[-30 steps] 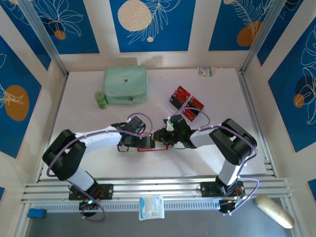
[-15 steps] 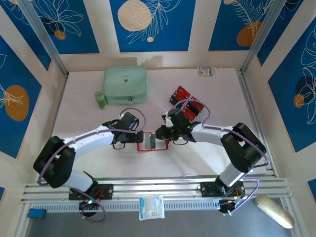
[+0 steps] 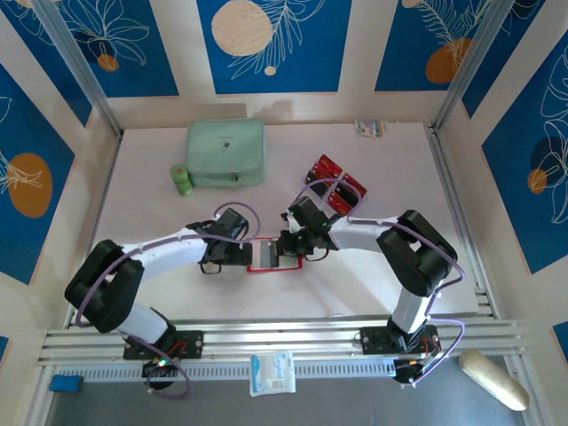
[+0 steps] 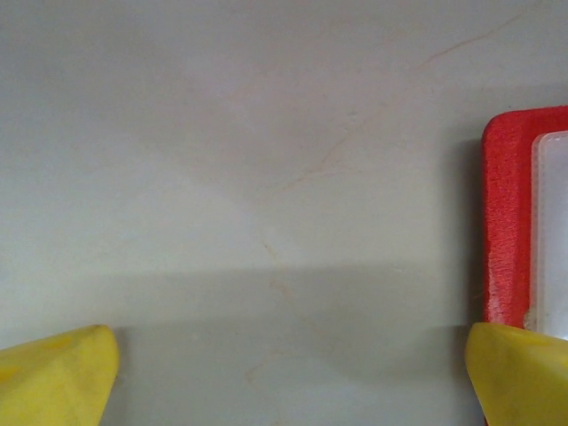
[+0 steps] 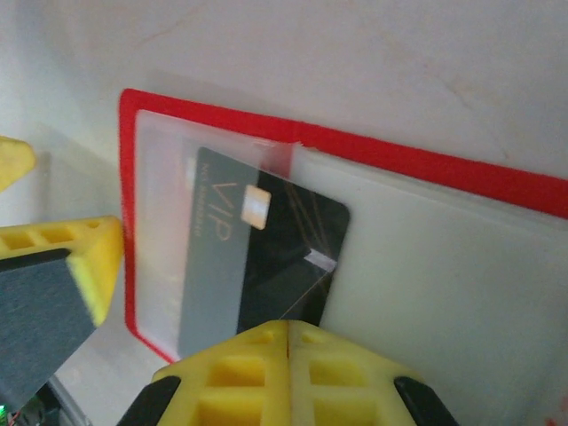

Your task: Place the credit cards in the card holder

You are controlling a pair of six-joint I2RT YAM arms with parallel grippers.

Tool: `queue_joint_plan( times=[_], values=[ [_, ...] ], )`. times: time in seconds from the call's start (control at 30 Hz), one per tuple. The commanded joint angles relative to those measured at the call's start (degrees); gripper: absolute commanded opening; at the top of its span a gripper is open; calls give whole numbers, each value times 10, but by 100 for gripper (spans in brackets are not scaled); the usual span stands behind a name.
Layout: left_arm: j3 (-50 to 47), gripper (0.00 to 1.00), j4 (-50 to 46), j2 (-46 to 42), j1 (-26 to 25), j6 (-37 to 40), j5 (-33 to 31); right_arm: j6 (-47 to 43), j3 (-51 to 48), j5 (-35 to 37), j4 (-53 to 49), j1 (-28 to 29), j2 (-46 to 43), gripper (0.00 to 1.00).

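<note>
The red card holder (image 3: 266, 264) lies open on the table between both grippers, its clear sleeves up. In the right wrist view a black card (image 5: 266, 248) marked VIP sits partly under a clear sleeve of the card holder (image 5: 426, 164). My right gripper (image 5: 288, 342) is shut, its tips over the card's near edge. My left gripper (image 4: 288, 382) stands wide open on the table, one fingertip (image 4: 519, 373) resting on the card holder's red rim (image 4: 506, 222). From above, the left gripper (image 3: 238, 256) is at the holder's left edge and the right gripper (image 3: 288, 246) is over its right part. More red and black credit cards (image 3: 335, 182) lie behind the right arm.
A mint-green zip case (image 3: 225, 153) and a small green roll (image 3: 182, 180) sit at the back left. A small packet (image 3: 369, 128) lies by the back wall. A white packet (image 3: 272, 373) rests on the front rail.
My right gripper has closed and turned slightly over the card holder. The left arm has settled its open gripper at the holder's left edge.
</note>
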Motion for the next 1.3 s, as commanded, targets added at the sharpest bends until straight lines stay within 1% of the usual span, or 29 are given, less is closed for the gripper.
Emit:
queue_joint_plan(
  times=[0.0, 0.07, 0.37, 0.57, 0.8, 1.27],
  values=[
    [-6, 100, -3, 14, 6, 2, -9, -13, 23, -1, -22, 9, 21, 3],
    [-6, 100, -1, 17, 7, 3, -9, -13, 31, -3, -25, 14, 31, 1],
    [-8, 100, 2, 18, 7, 3, -10, -8, 63, -16, -35, 37, 59, 0],
    [-6, 100, -4, 6, 6, 5, -10, -6, 52, -6, -46, 28, 15, 0],
    [-6, 100, -24, -20, 7, 0, -40, -8, 39, -1, -50, 8, -7, 0],
    [-7, 100, -17, -4, 8, -2, -39, 1, 65, -10, -39, 19, 43, 0]
  ],
)
